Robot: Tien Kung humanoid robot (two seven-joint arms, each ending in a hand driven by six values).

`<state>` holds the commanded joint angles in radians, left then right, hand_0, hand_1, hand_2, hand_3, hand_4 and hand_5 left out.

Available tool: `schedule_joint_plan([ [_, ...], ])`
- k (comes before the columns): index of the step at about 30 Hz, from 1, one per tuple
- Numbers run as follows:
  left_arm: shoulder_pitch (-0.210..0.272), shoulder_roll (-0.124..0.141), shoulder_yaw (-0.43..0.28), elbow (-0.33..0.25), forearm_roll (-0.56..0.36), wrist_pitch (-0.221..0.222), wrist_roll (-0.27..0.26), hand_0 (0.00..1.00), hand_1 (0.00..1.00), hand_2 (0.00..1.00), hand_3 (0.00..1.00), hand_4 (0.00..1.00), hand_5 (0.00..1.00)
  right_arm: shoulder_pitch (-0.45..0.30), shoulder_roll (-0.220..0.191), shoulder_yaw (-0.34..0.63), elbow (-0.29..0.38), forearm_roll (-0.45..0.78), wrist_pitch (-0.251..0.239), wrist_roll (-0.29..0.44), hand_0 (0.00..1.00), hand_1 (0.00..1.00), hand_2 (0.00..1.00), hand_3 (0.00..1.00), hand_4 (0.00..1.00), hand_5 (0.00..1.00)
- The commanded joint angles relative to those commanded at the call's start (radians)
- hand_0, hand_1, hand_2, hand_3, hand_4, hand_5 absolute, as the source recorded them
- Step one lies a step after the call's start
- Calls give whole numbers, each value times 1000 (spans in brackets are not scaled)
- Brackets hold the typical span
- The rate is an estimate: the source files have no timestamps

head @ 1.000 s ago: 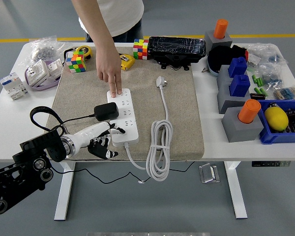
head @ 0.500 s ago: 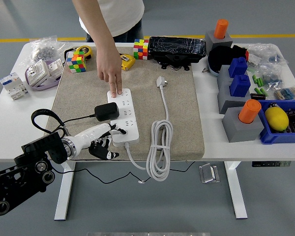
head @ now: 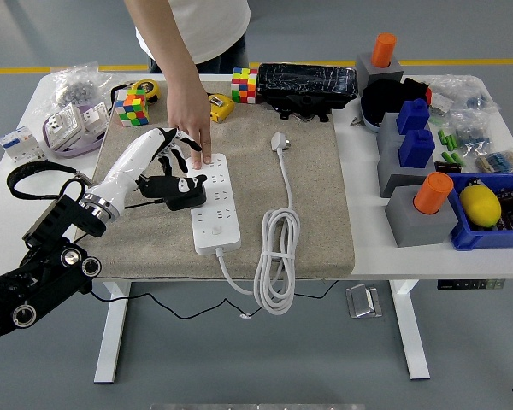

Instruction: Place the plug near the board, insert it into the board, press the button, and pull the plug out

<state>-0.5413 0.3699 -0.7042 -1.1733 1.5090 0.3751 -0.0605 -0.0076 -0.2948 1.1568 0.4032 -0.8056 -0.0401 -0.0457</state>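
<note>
White tabletop and a beige mat [head: 316, 231] carry the work. Our power strip [head: 212, 205] lies on the mat's left half, long axis running from near edge to far edge. A black plug adapter [head: 178, 191] sits at the strip's left side, seemingly seated in it. Our left hand [head: 167, 162] reaches in from the table's near-left, thumb over the adapter, the other fingers beyond it; we cannot tell how firm the hold is, if there is one yet. A person's hand [head: 191, 115] presses the strip's far end, steadying it. Next, we judge, comes the pull.
</note>
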Motion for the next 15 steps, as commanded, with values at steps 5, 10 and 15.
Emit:
schedule_joint_plan([
  [5,-39,-21,39,84,37,-36,51,601,758,751,758,998,345,1,-1,-2,0,-3,2,-2,619,678,652,565,975,583],
  [10,-59,-32,65,126,52,-50,79,601,758,751,758,998,345,0,-1,-3,0,0,2,-1,619,678,652,565,975,583],
  [15,-71,-36,91,154,47,-76,105,599,735,750,763,998,351,0,-2,-3,1,1,1,-1,618,678,652,565,975,583],
])
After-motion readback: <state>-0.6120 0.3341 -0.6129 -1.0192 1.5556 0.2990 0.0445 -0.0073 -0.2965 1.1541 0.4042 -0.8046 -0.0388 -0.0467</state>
